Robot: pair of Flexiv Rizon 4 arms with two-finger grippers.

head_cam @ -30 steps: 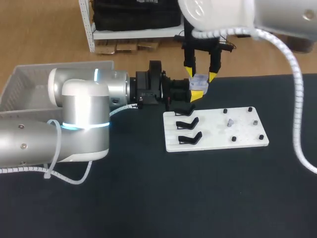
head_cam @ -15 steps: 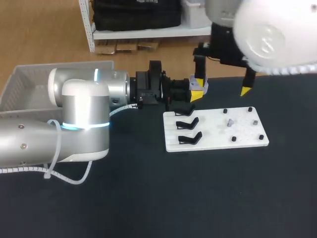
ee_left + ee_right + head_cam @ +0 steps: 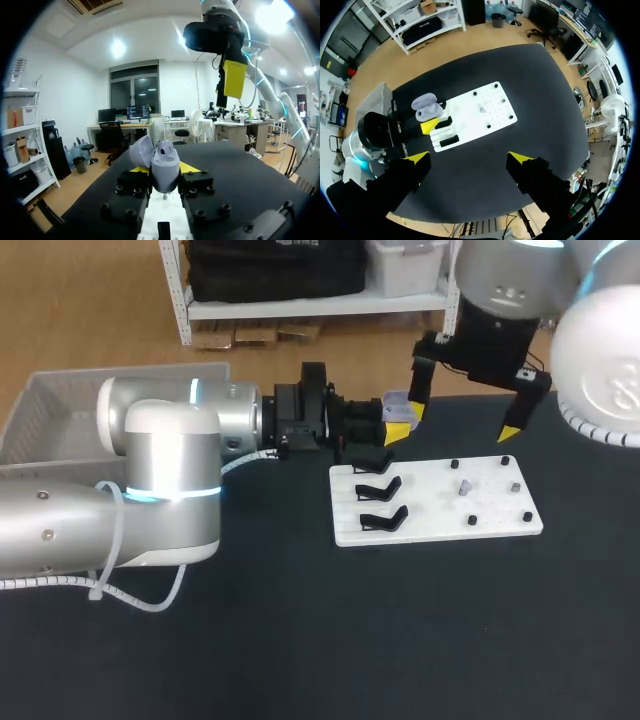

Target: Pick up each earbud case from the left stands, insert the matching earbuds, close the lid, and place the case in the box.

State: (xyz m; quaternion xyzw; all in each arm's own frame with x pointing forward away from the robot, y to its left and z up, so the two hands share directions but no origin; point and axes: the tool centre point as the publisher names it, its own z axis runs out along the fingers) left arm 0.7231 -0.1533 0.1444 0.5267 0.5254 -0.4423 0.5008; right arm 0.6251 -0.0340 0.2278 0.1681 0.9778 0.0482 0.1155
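The left gripper (image 3: pixel 396 426) pinches the earbud case (image 3: pixel 164 162) from both sides. It holds the case with its lid open just off the far left corner of the white board (image 3: pixel 430 510), a pose judged to present the open case for loading from above. The right gripper (image 3: pixel 463 418) hangs high over the board's far edge, fingers spread wide and empty, while a small pale piece, likely an earbud (image 3: pixel 464 487), sits on the board. Compared with one second ago, the right gripper has left its position directly over the case, risen, shifted right and opened wider; the left arm and case are unchanged.
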